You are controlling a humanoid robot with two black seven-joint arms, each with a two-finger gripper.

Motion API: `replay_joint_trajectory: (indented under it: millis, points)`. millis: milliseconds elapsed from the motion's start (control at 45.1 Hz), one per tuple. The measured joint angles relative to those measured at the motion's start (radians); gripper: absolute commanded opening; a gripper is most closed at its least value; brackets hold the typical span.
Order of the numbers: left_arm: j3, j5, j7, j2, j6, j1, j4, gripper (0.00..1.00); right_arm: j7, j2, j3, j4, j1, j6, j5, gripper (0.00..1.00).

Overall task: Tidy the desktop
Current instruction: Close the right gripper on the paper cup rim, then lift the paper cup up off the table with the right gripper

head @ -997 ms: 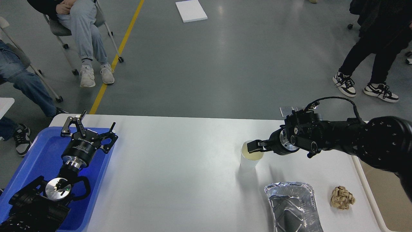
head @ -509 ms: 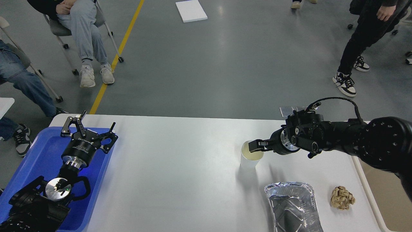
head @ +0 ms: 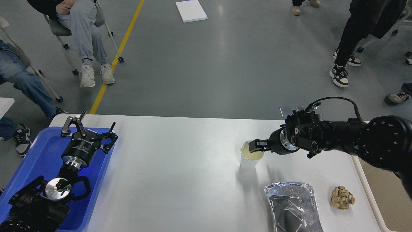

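The white desktop (head: 180, 174) fills the lower view. A white paper cup (head: 248, 163) stands upright on it, right of centre. My right gripper (head: 256, 146) reaches in from the right, its dark fingertips at the cup's right rim over the opening. The fingers overlap, so I cannot tell if they pinch the rim. A crumpled brown paper ball (head: 342, 197) and an empty foil tray (head: 291, 206) lie near the front right. My left gripper (head: 93, 124) is open and empty above the blue tray (head: 38, 154).
The blue tray sits on the desktop's left end. A cream-white bin (head: 389, 193) stands just past the right edge. Seated people (head: 80, 29) and walking people (head: 357, 35) are on the grey floor beyond the far edge.
My right gripper has barely shifted at the cup's rim and the cup has not moved. My left arm is still. The people at the back right have walked.
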Motion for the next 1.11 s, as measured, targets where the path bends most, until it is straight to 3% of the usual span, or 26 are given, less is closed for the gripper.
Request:
replay_joint_trajectory:
  millis: [22, 775, 1107]
  points:
    - [0.000, 0.000, 0.000, 0.000, 0.000, 0.000, 0.000, 1.00, 0.000, 0.000, 0.000, 0.001, 0.001, 0.000, 0.000, 0.00]
    - [0.000, 0.000, 0.000, 0.000, 0.000, 0.000, 0.000, 1.00, 0.000, -0.020, -0.001, 0.050, 0.033, 0.014, -0.002, 0.00]
    - [0.000, 0.000, 0.000, 0.000, 0.000, 0.000, 0.000, 1.00, 0.006, -0.093, 0.006, 0.177, 0.208, 0.121, 0.044, 0.00]
